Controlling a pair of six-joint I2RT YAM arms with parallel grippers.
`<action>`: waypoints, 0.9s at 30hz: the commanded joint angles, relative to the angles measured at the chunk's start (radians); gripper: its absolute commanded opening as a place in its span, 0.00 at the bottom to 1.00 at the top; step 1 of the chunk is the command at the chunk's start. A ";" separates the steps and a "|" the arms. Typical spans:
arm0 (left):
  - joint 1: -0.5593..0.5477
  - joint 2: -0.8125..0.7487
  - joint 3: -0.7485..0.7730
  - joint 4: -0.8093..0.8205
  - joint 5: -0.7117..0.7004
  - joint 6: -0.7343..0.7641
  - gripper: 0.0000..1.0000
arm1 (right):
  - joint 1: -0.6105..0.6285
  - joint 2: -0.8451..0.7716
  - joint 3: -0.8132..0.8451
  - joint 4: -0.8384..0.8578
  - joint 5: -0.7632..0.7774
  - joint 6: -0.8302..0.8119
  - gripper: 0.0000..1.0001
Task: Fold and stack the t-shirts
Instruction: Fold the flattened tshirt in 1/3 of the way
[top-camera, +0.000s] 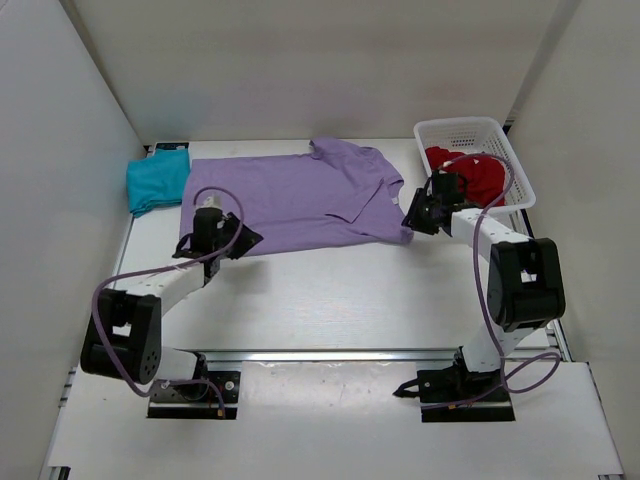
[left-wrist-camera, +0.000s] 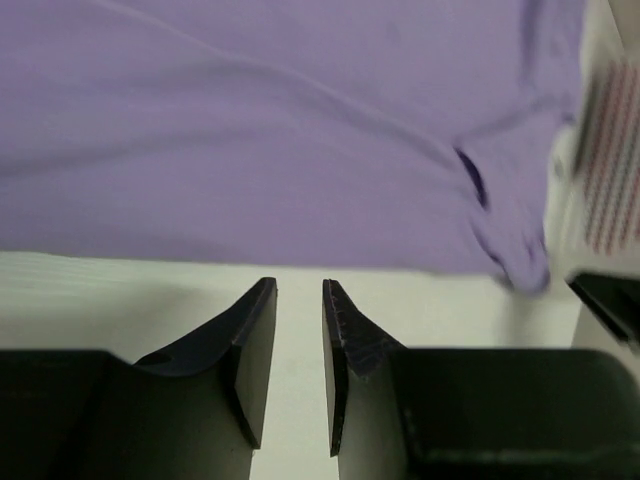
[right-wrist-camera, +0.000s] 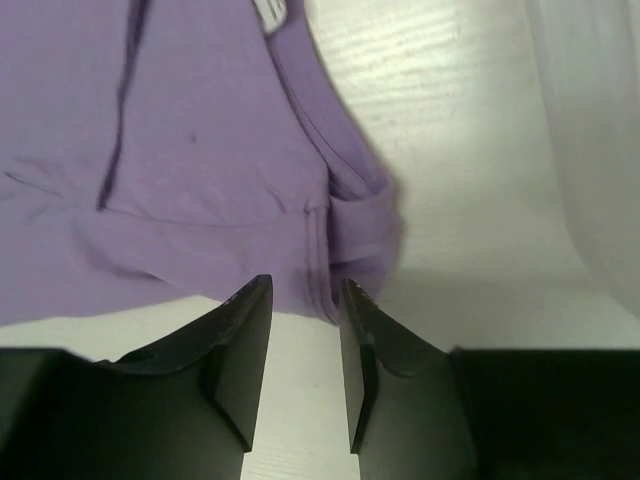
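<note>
The lavender t-shirt (top-camera: 300, 195) lies spread flat at the back middle of the table. The teal t-shirt (top-camera: 157, 180) lies folded at the back left. The red t-shirt (top-camera: 470, 172) sits crumpled in the white basket (top-camera: 505, 140). My left gripper (top-camera: 245, 240) is at the lavender shirt's near edge. In the left wrist view it (left-wrist-camera: 298, 285) is open and empty, just short of the hem (left-wrist-camera: 300, 200). My right gripper (top-camera: 412, 215) is at the shirt's near right corner. In the right wrist view it (right-wrist-camera: 305, 285) is open, its tips at the purple sleeve edge (right-wrist-camera: 340, 250).
The white mesh basket stands at the back right, close beside my right gripper, and shows blurred in the left wrist view (left-wrist-camera: 610, 170). White walls close in the table on the left, back and right. Bare table (top-camera: 330, 290) lies between the shirt and the arm bases.
</note>
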 joint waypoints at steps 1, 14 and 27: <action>-0.094 -0.008 0.042 0.050 -0.037 0.025 0.35 | 0.000 -0.012 -0.024 0.069 -0.004 -0.021 0.32; -0.141 0.055 -0.023 0.168 0.001 -0.024 0.35 | 0.004 0.119 0.032 0.085 0.000 -0.009 0.32; -0.173 0.106 -0.015 0.190 -0.006 -0.036 0.33 | 0.010 0.154 0.107 0.081 0.077 -0.030 0.07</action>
